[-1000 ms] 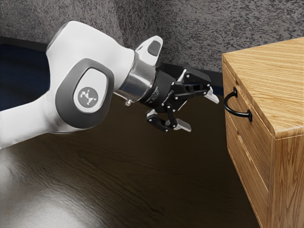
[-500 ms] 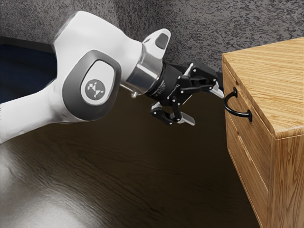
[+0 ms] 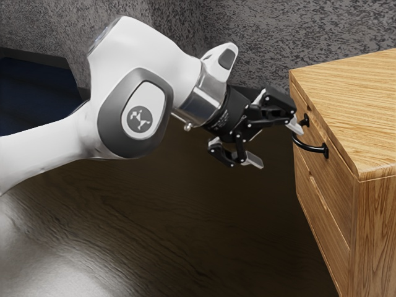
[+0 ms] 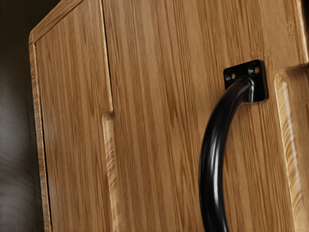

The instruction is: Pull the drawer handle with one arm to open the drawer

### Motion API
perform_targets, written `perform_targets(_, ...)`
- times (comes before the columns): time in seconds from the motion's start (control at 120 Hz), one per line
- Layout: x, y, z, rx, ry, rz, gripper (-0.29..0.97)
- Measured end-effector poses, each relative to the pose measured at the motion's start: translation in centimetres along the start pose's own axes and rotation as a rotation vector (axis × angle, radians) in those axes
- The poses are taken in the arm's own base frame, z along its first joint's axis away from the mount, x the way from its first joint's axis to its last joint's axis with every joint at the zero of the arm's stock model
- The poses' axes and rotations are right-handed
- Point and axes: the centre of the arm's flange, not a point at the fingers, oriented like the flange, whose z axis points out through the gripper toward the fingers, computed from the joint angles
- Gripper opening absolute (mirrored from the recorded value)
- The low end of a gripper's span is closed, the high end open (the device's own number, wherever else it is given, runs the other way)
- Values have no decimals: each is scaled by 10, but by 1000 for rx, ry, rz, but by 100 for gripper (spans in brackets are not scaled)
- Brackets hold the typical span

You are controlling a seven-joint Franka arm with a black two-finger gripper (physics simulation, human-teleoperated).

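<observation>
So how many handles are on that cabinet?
1: a black handle on the cabinet's top drawer, beside the gripper. Lower down the cabinet is cut off; more may hide.

— Where were you working?

— Somewhere that looked to me like a plain room in a home, though it was all a simulator's render. A wooden drawer cabinet [image 3: 352,93] with a light, streaky grain stood in front of me. It had a curved black handle [image 4: 211,145] screwed to its front, like bedroom or hallway furniture.

— Anything else to go on?

— A dark wood-grain surface [image 3: 154,247] lay beneath; floorboards or tabletop, I couldn't tell which. Behind it rose a rough grey stippled wall [image 3: 297,31], with a dark blue panel [image 3: 31,93] at the exterior view's left.
</observation>
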Motion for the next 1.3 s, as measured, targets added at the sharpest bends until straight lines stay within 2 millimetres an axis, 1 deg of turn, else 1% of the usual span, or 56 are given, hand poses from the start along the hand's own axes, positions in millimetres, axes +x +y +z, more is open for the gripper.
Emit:
perform_targets(0.25, 3, 4, 7, 4, -6, 2, 68)
perform_targets(0.325, 5, 1, 16, 16, -15, -2, 68)
perform_targets(0.4, 5, -1, 20, 23, -19, -5, 68)
perform_targets(0.575, 6, -5, 21, 33, -22, -7, 68)
perform_targets(0.917, 7, -20, 11, 51, -20, -23, 68)
perform_targets(1.108, 16, -37, -5, 55, 1, -51, 68)
perform_targets(1.3, 13, -45, -14, 56, 3, -59, 68)
